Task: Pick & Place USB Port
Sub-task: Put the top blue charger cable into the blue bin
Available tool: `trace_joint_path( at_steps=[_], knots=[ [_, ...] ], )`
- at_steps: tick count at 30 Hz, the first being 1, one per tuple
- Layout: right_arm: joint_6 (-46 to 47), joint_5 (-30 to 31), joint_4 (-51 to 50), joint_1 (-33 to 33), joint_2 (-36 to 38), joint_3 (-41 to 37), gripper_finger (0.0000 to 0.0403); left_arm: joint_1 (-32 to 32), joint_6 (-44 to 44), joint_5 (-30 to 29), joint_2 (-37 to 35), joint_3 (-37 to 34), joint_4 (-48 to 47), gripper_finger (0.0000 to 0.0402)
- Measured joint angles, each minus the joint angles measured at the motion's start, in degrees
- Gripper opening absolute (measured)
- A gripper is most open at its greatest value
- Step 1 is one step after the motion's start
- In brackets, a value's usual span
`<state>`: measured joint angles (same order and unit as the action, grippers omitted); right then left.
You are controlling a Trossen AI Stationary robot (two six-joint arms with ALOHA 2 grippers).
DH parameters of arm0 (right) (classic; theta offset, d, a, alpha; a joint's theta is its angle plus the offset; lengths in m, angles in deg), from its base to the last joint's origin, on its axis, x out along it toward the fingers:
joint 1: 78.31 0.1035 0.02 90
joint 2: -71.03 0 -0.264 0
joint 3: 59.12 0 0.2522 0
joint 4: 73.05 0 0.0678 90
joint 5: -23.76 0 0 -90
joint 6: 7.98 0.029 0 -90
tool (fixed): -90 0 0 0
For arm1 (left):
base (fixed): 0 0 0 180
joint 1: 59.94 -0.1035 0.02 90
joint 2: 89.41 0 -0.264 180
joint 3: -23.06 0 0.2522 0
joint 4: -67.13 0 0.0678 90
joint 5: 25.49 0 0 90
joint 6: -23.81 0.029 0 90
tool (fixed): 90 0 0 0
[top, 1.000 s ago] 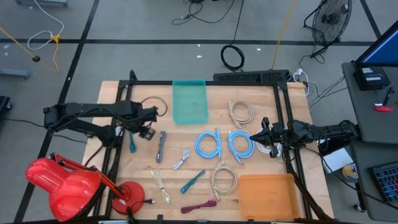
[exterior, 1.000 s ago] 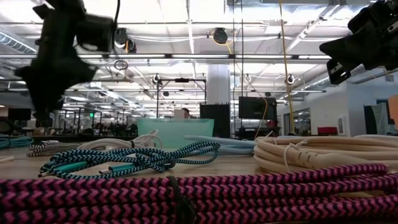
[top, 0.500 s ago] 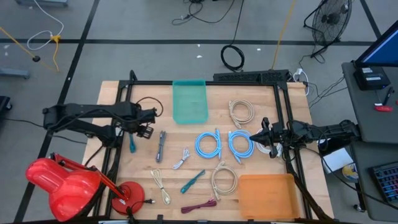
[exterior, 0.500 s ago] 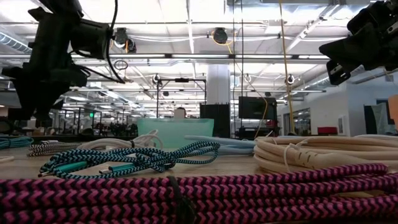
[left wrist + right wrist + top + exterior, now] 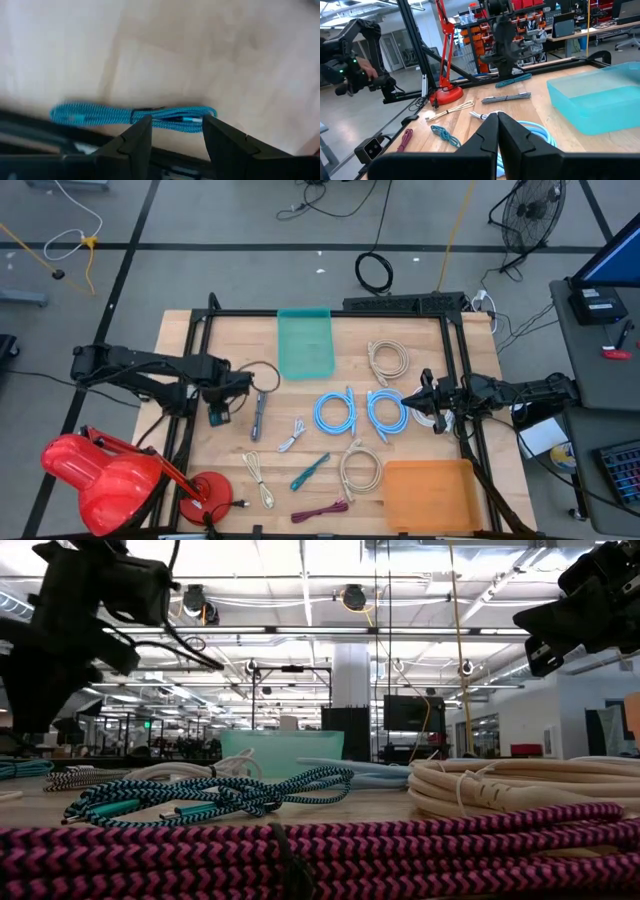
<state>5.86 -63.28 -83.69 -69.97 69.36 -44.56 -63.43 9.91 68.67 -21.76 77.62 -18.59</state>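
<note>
- Left gripper [image 5: 222, 402] sits at about 9 o'clock on the desk [image 5: 400, 448], hovering right over the teal braided cable [image 5: 132, 115]. I read that cable as the USB lead I'm after.
- Left jaws: parted, nothing between them yet. In the left wrist view the bundle lies crosswise just beyond the two fingers, one end lined up with the gap, so I judge this is the line-up before the drop.
- The cable is folded into a slim bundle and tied near its middle, lying flat on the wood close to the left frame rail. Going for the end rather than the tie looks deliberate enough, but a thin bundle could roll or slip out sideways when the jaws close.
- Right gripper [image 5: 428, 398] is parked at about 3 o'clock, by the right frame rail. Jaws fully closed, holding nothing. It's clear of the work, so no clash risk with the left arm.
- Likely drop targets: teal bin [image 5: 304, 342] at 12 o'clock, orange bin [image 5: 430, 496] at about 5 o'clock. The task doesn't say which; the teal one is nearer the left arm.
- Other cables are spread through the middle: two blue coils [image 5: 358, 412], beige coils [image 5: 388, 362], a grey bundle [image 5: 259, 415] just beside the left gripper toward centre, and a magenta one [image 5: 320, 511] at 6 o'clock. The grey bundle is close enough that I'd watch it on the descent.
- Status: pick not yet made, place still ahead.
</note>
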Motion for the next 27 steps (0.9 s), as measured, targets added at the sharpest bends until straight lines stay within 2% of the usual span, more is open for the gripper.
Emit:
trace_joint_path(
  at_steps=[6, 9, 13, 16, 18, 20, 27],
  knots=[
    [0.00, -0.01, 0.04, 0.00, 0.00, 0.01, 0.0000, 6.46, 5.91, 3.89, 1.14, 0.02, 1.26, 0.0177],
    [0.00, 0.00, 0.06, 0.00, 0.00, 0.02, 0.0000, 10.65, 9.10, 8.06, 2.79, 0.26, 1.01, 0.0177],
    [0.00, 0.00, 0.07, 0.00, -0.02, 0.01, 0.0000, 17.04, 6.66, 12.42, 6.51, 2.84, 0.93, 0.0177],
    [0.00, 0.00, 0.08, 0.00, -0.02, 0.00, 0.0000, 22.25, 1.10, 13.01, 9.26, 5.72, 0.95, 0.0177],
    [0.00, -0.02, 0.09, 0.00, -0.02, 0.02, 0.0000, 25.05, -4.56, 13.25, 10.96, 7.86, 1.37, 0.0177],
    [0.00, -0.01, 0.08, 0.01, -0.02, 0.02, 0.0000, 27.35, -14.08, 13.33, 11.95, 9.18, 2.03, 0.0177],
    [0.00, -0.02, 0.09, 0.01, -0.02, 0.02, 0.0000, 33.40, -65.28, 14.16, 11.21, 9.90, 1.51, 0.0177]
  ],
)
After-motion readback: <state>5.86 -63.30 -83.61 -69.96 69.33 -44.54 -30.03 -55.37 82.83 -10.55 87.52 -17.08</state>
